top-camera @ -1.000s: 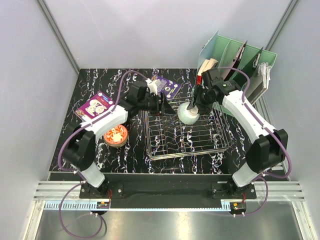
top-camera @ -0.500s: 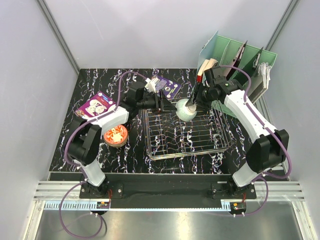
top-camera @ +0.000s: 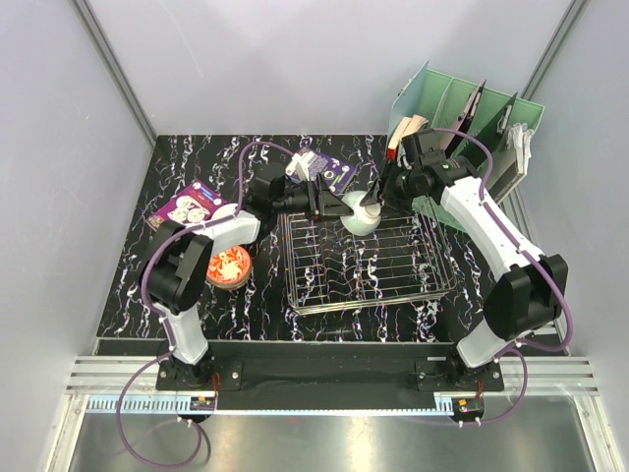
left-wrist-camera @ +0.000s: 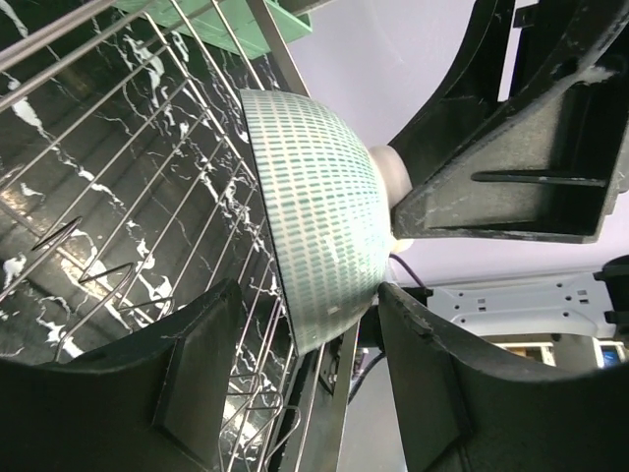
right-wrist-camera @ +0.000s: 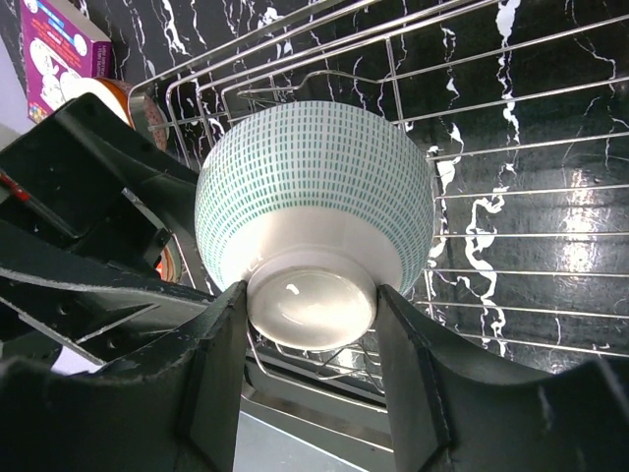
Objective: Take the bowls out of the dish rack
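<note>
A pale green patterned bowl [top-camera: 358, 220] hangs tilted on its side over the far edge of the chrome wire dish rack [top-camera: 366, 264]. My right gripper [top-camera: 376, 203] is shut on the bowl's white foot ring [right-wrist-camera: 313, 295]. My left gripper [top-camera: 330, 205] is open, and its fingers straddle the bowl's rim [left-wrist-camera: 313, 315] from the left with a gap on one side. A red floral bowl [top-camera: 227, 266] sits on the table left of the rack. In the left wrist view the bowl [left-wrist-camera: 314, 206] fills the middle, with the right gripper [left-wrist-camera: 511, 147] behind it.
A mint-green file organizer [top-camera: 462, 116] stands at the far right, close behind my right arm. A purple box [top-camera: 191, 207] lies at the left and a purple packet [top-camera: 331, 173] lies behind the rack. The rack's bars [right-wrist-camera: 491, 147] run under the bowl.
My left gripper has barely moved beside the bowl and now straddles its rim. My right gripper has shifted the bowl slightly left and toward the rack's far edge.
</note>
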You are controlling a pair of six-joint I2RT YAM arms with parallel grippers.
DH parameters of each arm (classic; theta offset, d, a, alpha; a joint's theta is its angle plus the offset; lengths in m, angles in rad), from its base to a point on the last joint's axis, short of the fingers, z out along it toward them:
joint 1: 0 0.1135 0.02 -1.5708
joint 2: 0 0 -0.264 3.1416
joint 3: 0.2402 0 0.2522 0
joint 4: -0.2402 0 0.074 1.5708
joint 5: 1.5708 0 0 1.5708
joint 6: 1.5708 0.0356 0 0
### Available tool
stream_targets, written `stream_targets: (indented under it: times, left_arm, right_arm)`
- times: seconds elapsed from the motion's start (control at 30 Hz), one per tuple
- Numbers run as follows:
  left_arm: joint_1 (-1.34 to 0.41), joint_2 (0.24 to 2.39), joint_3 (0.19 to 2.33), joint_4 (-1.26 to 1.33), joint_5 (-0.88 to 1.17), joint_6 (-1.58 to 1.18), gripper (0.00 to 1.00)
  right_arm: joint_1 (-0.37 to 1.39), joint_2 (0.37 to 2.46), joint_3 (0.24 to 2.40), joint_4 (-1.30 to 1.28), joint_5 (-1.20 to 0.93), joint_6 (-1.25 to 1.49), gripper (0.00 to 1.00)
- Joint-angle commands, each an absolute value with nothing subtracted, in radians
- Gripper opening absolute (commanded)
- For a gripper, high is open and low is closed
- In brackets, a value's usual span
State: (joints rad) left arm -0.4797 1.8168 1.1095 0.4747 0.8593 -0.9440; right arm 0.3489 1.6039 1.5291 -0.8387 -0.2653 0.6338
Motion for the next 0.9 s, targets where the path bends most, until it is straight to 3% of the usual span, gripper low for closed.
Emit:
stream_targets:
  times: [0.0, 0.13, 0.37, 0.67, 0.77, 0.87]
  left_arm:
    - [-0.480, 1.845, 1.104, 0.679, 0.917, -1.021, 0.61]
    - [-0.480, 1.877, 1.078, 0.888, 0.945, -1.146, 0.59]
    - [-0.506, 1.976, 1.111, 1.218, 1.002, -1.414, 0.48]
    - [-0.531, 1.959, 1.131, 1.147, 1.032, -1.365, 0.02]
    - [-0.531, 1.941, 1.123, 1.141, 1.026, -1.362, 0.00]
    - [-0.529, 1.907, 1.117, 1.097, 1.029, -1.336, 0.00]
  right_arm:
    - [0.344, 1.586, 1.520, -0.769, -0.331, 0.660, 0.00]
    - [0.344, 1.591, 1.493, -0.753, -0.341, 0.669, 0.00]
    - [0.344, 1.597, 1.453, -0.735, -0.342, 0.675, 0.00]
    - [0.344, 1.603, 1.428, -0.713, -0.354, 0.690, 0.00]
    - [0.344, 1.605, 1.424, -0.710, -0.359, 0.695, 0.00]
    - [0.344, 1.606, 1.416, -0.710, -0.357, 0.698, 0.15]
